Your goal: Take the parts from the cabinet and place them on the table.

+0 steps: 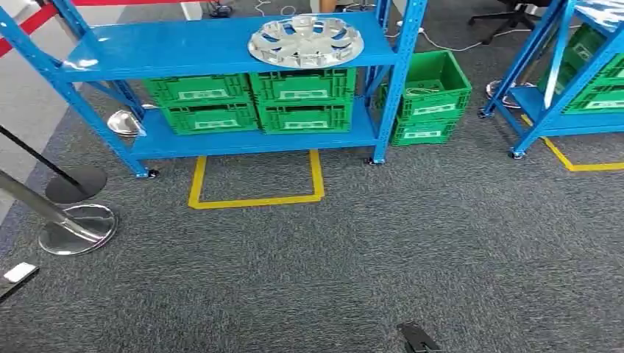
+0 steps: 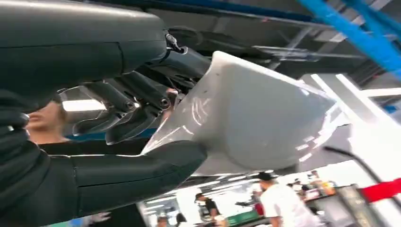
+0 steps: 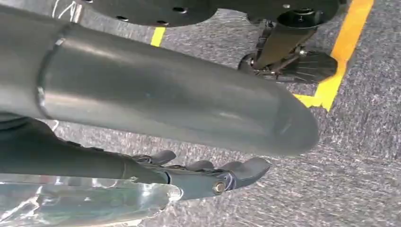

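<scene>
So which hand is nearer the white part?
Left. The left hand grips the white part; the right hand hangs over the carpet, its fingers beside a shiny surface that I cannot identify.

8+ grn crates (image 1: 303, 99), 1 hubcap (image 1: 305, 40)

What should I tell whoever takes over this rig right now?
Left hand: grips a glossy white part.
Right hand: fingers lie along a shiny piece; whether it holds it is unclear.
On the blue rack: a silver wheel cover on top, green crates on the lower shelf.
Done: one part in hand.
Left: take it to the table, then fetch the rest.
</scene>
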